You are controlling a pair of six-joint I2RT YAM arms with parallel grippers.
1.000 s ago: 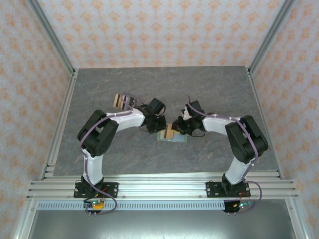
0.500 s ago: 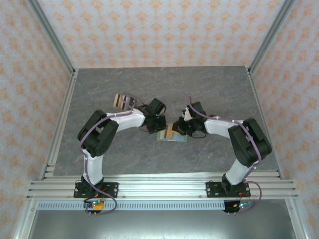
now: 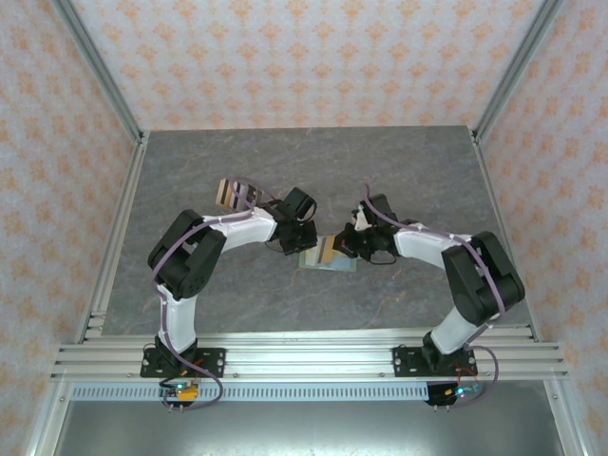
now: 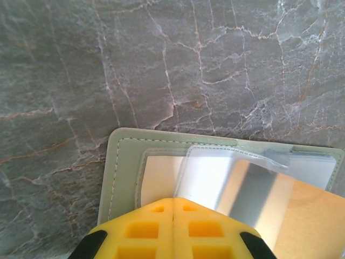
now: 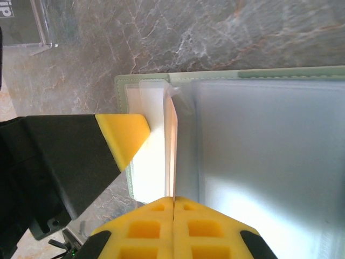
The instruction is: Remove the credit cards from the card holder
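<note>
The sage-green card holder point(image 3: 338, 267) lies open on the table between both arms. Its stitched left rim point(image 4: 121, 162) and clear plastic sleeve are plain in the left wrist view. My left gripper point(image 4: 173, 199) is shut, its yellow tips pressing on the holder's pale inner pocket. A tan-orange credit card point(image 4: 307, 216) rises at the right of that view. My right gripper point(image 5: 173, 198) is shut on this credit card point(image 5: 170, 145), seen edge-on and standing up from the holder point(image 5: 226, 75). From above, the card point(image 3: 326, 250) sits between the two grippers.
Several other cards point(image 3: 231, 194) lie fanned on the table behind the left arm. A clear plastic object point(image 5: 32, 27) shows at the top left of the right wrist view. The left gripper's yellow finger point(image 5: 123, 135) is close beside the held card.
My right gripper has closed onto the card's edge and its arm has shifted slightly to the right. The left arm and holder have stayed put.
</note>
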